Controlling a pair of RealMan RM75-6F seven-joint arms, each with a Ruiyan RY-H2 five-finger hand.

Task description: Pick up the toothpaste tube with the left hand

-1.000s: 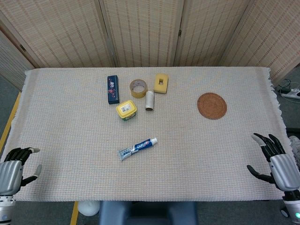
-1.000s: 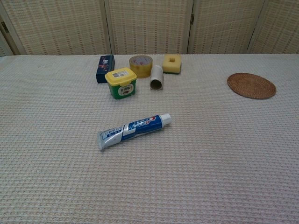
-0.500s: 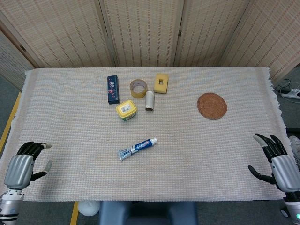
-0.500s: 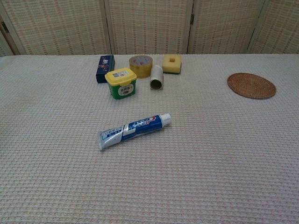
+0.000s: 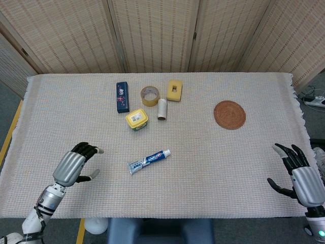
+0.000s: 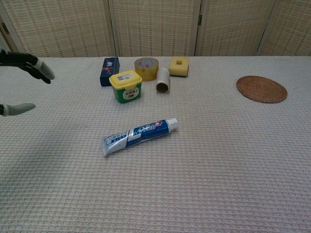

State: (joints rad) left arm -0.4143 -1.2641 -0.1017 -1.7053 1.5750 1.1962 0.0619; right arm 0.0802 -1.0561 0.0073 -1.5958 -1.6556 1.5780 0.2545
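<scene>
The blue and white toothpaste tube (image 5: 149, 160) (image 6: 139, 135) lies flat near the middle of the table, its white cap pointing right. My left hand (image 5: 75, 165) hovers to the left of the tube, a short way off, fingers apart and holding nothing. In the chest view only the fingertips (image 6: 34, 65) of that hand enter at the left edge. My right hand (image 5: 300, 178) hovers open over the table's front right corner, far from the tube.
At the back stand a dark blue box (image 5: 122, 96), a tape roll (image 5: 150, 95), a yellow sponge (image 5: 174, 90), a cardboard tube (image 5: 162, 109) and a yellow-lidded tub (image 5: 136, 119). A woven coaster (image 5: 229, 114) lies at the right. Folding screens close off the back.
My left hand has moved from the front left corner rightward and inward over the table toward the tube, and now shows in the chest view. The right hand has barely moved.
</scene>
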